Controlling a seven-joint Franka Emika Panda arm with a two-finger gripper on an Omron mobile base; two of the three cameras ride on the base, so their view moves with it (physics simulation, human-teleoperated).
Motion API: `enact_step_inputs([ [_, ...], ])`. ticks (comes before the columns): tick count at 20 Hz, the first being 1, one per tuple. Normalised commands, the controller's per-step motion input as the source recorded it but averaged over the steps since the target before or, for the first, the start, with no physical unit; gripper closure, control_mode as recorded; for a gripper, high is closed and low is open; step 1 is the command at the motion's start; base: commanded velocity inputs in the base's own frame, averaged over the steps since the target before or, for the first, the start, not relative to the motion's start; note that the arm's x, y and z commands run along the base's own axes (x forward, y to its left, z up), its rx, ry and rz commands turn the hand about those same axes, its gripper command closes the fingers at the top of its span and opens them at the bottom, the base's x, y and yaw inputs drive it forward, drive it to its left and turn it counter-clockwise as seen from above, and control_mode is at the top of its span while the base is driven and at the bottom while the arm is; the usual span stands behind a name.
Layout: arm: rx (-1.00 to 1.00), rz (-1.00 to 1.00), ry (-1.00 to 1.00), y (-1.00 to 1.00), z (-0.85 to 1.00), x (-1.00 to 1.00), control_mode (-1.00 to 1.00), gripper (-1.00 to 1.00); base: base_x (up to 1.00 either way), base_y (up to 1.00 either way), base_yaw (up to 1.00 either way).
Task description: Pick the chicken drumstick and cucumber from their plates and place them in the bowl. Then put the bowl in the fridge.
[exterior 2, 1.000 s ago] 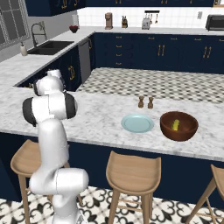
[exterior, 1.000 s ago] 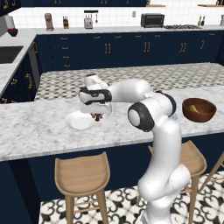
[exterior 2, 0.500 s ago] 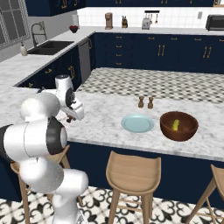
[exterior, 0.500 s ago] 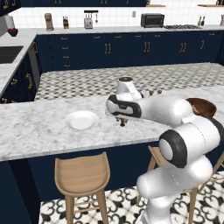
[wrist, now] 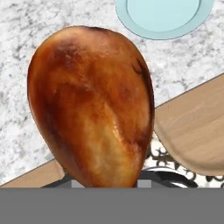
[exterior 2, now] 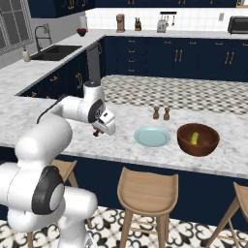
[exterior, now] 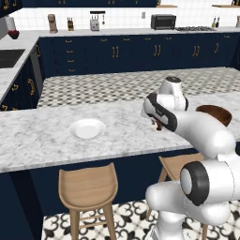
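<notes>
My gripper [exterior 2: 99, 131] hangs just above the marble counter, shut on the brown-orange chicken drumstick [wrist: 94, 105]; from the left base view the gripper [exterior: 157, 124] shows under the white forearm. The drumstick's bulbous end looms large in the hand view and hides the fingertips. The white plate [exterior: 87, 128] lies bare to the left. To the gripper's right sits the pale blue plate [exterior 2: 152, 136], bare as well, its rim [wrist: 148, 33] at the top of the hand view. Further right stands the dark wooden bowl [exterior 2: 196, 149] with the yellow-green cucumber [exterior 2: 194, 139] inside. The fridge is out of view.
Two small brown shakers [exterior 2: 161, 113] stand behind the blue plate. Wooden stools [exterior 2: 147, 190] line the counter's near side, and one stool seat [wrist: 192, 131] shows below the counter edge. A sink [exterior 2: 55, 52] sits on the far left counter.
The arm has swung from the white plate to the right along the counter, carrying the drumstick toward the blue plate. The plates and bowl have stayed put.
</notes>
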Motion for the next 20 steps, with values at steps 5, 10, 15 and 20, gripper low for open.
enact_step_inputs([
  [5, -0.1, 0.0, 0.0, -1.0, 0.12, 0.0, -1.0, 1.0, 0.0, 0.0, 0.0],
  [10, -0.1, 0.01, 0.0, -1.0, 0.16, 0.0, -1.0, 1.0, 0.0, 0.0, 0.0],
  [15, -0.09, 0.04, 0.0, -1.0, 0.09, 0.0, -1.0, 1.0, 0.0, 0.0, 0.0],
  [20, -0.04, 0.0, 0.02, -1.0, 0.07, 0.2, -1.0, 1.0, 0.0, 0.0, 0.0],
])
